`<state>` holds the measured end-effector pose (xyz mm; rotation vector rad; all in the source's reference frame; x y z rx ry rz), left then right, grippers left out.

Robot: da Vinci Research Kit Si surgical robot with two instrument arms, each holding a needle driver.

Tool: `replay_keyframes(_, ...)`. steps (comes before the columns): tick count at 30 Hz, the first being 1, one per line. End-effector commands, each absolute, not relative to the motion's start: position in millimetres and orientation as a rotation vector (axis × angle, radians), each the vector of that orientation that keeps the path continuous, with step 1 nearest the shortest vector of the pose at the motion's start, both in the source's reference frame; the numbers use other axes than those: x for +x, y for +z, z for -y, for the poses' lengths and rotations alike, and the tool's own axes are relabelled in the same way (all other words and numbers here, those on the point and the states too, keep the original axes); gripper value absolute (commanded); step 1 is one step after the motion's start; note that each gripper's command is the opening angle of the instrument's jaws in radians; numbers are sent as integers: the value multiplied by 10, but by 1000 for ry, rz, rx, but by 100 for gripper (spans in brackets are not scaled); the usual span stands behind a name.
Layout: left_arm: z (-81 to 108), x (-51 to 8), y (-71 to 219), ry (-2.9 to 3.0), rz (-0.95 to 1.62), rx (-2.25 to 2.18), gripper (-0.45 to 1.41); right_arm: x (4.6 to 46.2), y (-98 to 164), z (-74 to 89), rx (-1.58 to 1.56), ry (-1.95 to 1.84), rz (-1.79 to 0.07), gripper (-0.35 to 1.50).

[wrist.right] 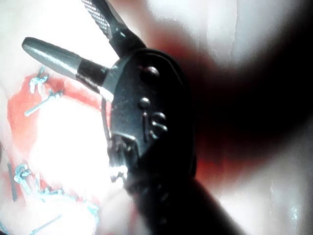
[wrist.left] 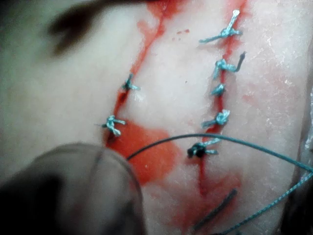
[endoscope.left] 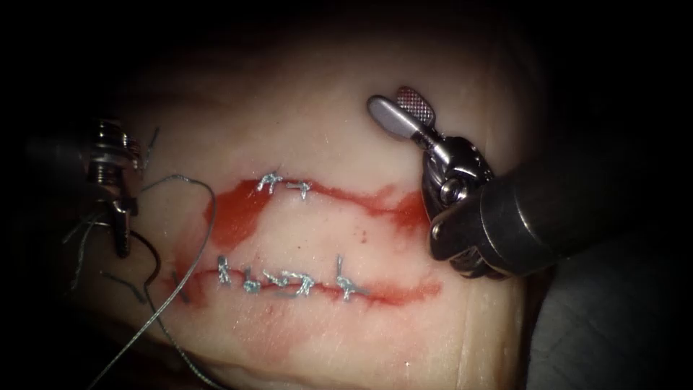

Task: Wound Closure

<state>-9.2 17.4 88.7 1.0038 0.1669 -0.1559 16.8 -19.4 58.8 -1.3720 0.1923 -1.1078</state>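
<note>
The tissue (endoscope.left: 303, 238) has two cuts, an upper cut (endoscope.left: 339, 193) with two stitches and a lower cut (endoscope.left: 390, 290) with several. My left tool (endoscope.left: 123, 242) stands at the far left of both cuts, jaws pointing down and shut on one end of the dark curved needle (endoscope.left: 154, 261). The needle hangs free over the tissue, not in it. Thread (endoscope.left: 209, 209) loops from beside this tool across the tissue's left end and shows again as the thread (wrist.left: 234, 140) arching past the stitches. My right tool (endoscope.left: 390, 100) hovers beyond the right end of the upper cut, open and holding nothing; its spread jaws show at the right tool (wrist.right: 56, 22).
Red fluid (endoscope.left: 234, 217) pools at the left end of the upper cut. Short cut ends of thread (endoscope.left: 126, 285) lie left of the lower cut. The right tool's thick shaft (endoscope.left: 520, 224) crosses the tissue's right edge.
</note>
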Motion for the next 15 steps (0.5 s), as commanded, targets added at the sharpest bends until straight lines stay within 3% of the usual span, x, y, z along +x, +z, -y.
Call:
replay_keyframes(1, -176, -88, 899, -185, -220, 1030, -17, 178, 591, 196, -1376, -1106, -195, 131)
replay_keyframes(3, -173, -83, 903, -215, -261, 1061, -25, 178, 591, 196, -1376, -1106, -195, 131)
replay_keyframes(4, -171, -79, 907, -244, -298, 1056, -5, 178, 591, 196, -1376, -1106, -195, 131)
replay_keyframes(5, -170, -78, 909, -257, -308, 1045, 2, 178, 591, 196, -1376, -1106, -194, 131)
replay_keyframes(7, -170, -78, 911, -269, -315, 1035, 0, 178, 591, 196, -1376, -1106, -194, 131)
replay_keyframes(8, -169, -78, 915, -286, -334, 1035, -42, 178, 591, 196, -1376, -1106, -194, 131)
replay_keyframes(15, -173, -81, 912, -327, -391, 1059, -45, 179, 591, 197, -1376, -1105, -193, 131)
